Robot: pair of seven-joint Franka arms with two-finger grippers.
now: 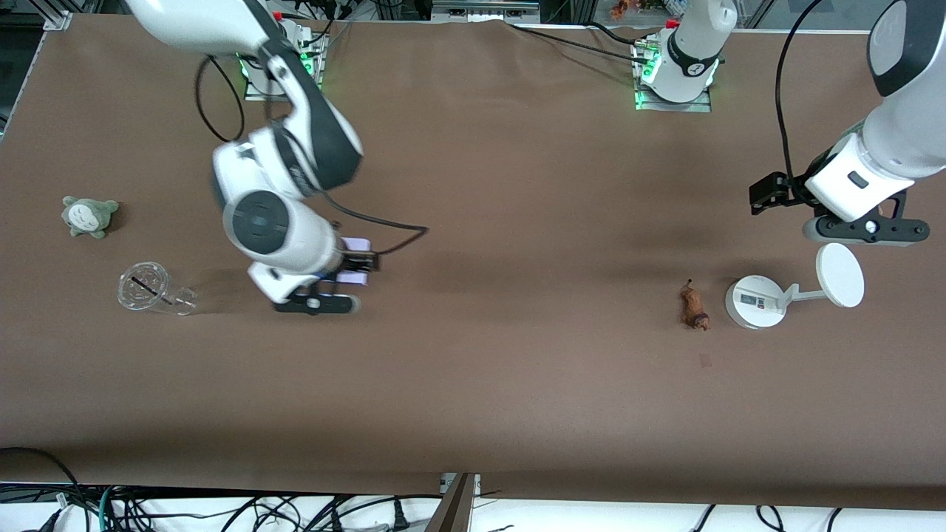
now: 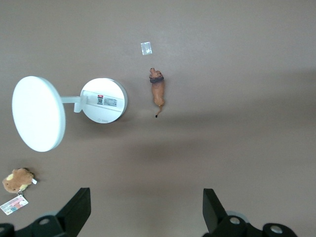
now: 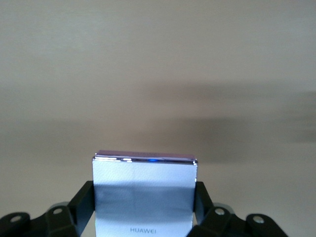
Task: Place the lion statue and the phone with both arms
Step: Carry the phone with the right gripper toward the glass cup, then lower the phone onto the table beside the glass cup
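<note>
Phone (image 3: pixel 143 195) sits between the right gripper (image 3: pixel 143 207) fingers (image 3: pixel 83 202), one finger on each long edge, pale lavender-white face up toward the wrist cam, purple edge showing at its free end. Fingers are clamped on the phone. In the front view the right gripper (image 1: pixel 347 270) is well up over the bench (image 1: pixel 517 384) toward the right arm's end, w/ only slivers of the phone (image 1: pixel 358 244) peeking out past the wrist. "HUAWEI" reads on the phone face, near the fingers.

Lion statue (image 1: pixel 694 308) lies on the bench toward the left arm's end, just beside the round base of a white stand (image 1: pixel 754 301), not touching it. Left gripper (image 1: pixel 865 229) waits in the air over the bench by the stand's disc; fingers (image 2: pixel 76 210) spread wide, holding nothing. From the left wrist cam the lion statue (image 2: pixel 157 92) is well apart from the fingertips, out ahead of the gap btw them. The white stand (image 2: pixel 103 100) base carries a small label w/ a red mark, text too small to read.

Also on the bench: grey-green plush (image 1: pixel 89 215), clear cup (image 1: pixel 151 289) on its side, small brown plush (image 2: pixel 18 180) w/ a tag.
</note>
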